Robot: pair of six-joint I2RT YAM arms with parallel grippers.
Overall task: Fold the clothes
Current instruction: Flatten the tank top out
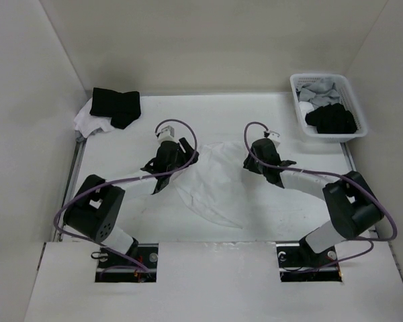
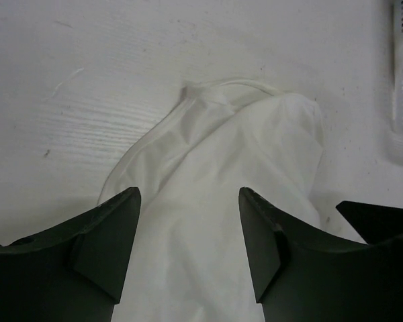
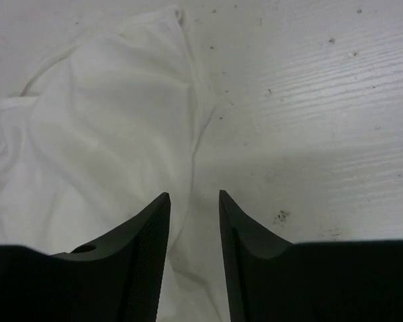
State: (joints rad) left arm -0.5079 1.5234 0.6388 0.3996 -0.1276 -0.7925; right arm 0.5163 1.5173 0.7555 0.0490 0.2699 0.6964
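A: How much of the white garment (image 1: 211,188) can we not see?

B: In the wrist views it runs below the left gripper (image 2: 188,194) and the right gripper (image 3: 193,196) and out of the bottom edge. Whether the jaws touch it, I cannot tell. From above, both grippers cover its side edges.

A: And the basket (image 1: 320,76)?

B: Grey and black pieces lie in it, too small to name. The left wrist view cuts it at the right edge, blurred.

A: Anything more?

B: A white cloth (image 1: 88,122) is mostly hidden under the black cloth bundle (image 1: 115,104). A dark shape (image 2: 379,221) is cut off at the lower right.
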